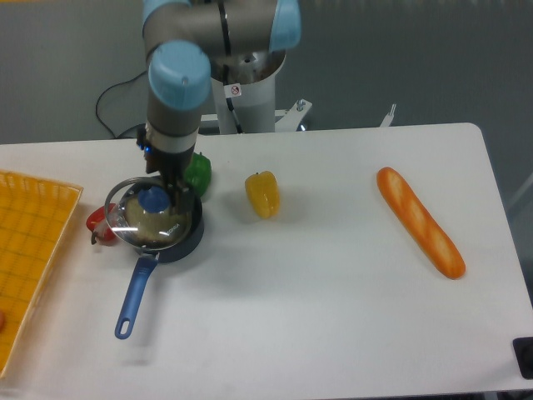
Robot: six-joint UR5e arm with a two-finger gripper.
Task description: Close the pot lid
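The dark pot [185,239] stands at the table's left, its long blue handle [133,298] pointing toward the front. The glass lid [143,218] with its blue knob [154,198] is over the pot, tilted and shifted left, so its rim overhangs the pot's left side. My gripper [175,193] comes down from above, just right of the knob, and appears shut on the lid. The dark fingers show below the wrist.
A red pepper [96,223] lies against the pot's left side, partly under the lid. A green pepper [198,172] sits just behind the pot and a yellow pepper [262,193] to its right. A baguette [419,221] lies far right. An orange tray [29,258] is at the left edge.
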